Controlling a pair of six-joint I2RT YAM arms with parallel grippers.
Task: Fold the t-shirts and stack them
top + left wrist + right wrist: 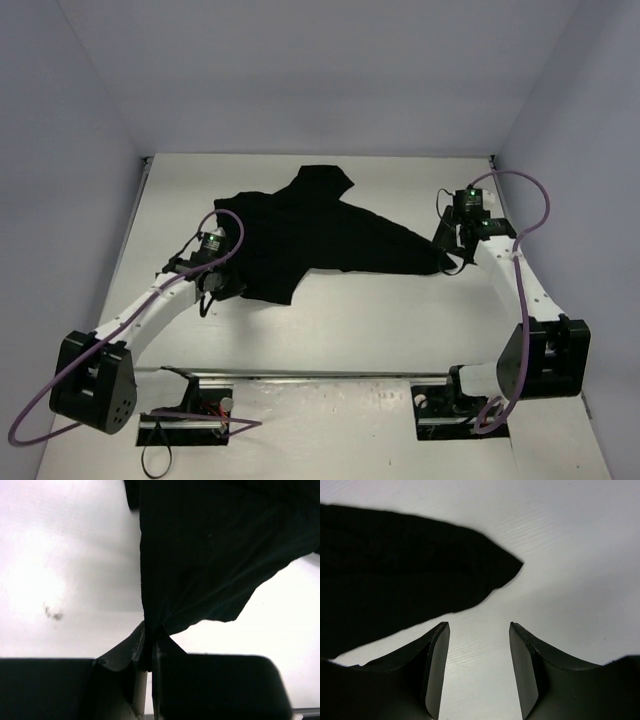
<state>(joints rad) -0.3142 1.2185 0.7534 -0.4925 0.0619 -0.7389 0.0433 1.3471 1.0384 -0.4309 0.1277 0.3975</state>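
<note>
Pulling from here looks risky, because the shirt [310, 235] is caught on one side only. The left jaws are shut on a thin pinch of its edge, the cloth gathering into tight creases that run straight into the closed tips, while the right jaws stand apart with nothing but bare worktop [400, 320] between them. A tug by the left jaws alone would, I judge, drag the whole garment sideways and bunch it further rather than spread it. Since the pinch takes in so little cloth, right at the edge, it could also slide out under load. The right jaws carry a second hazard: the shirt's pointed corner [505, 567] lies just ahead of their gap in the wrist view, not inside it. Closing where they are would catch nothing, and pushing forward low could shove the corner away or rub the tips on the worktop. The shirt itself lies rumpled and skewed on the worktop, stretched between the two sets of jaws. Its bulk fans away ahead of the left jaws and to the left of the right ones, with one lobe reaching toward the far side. Folded from such a lie it would likely come out crooked. No second shirt shows, so stacking cannot be judged.
</note>
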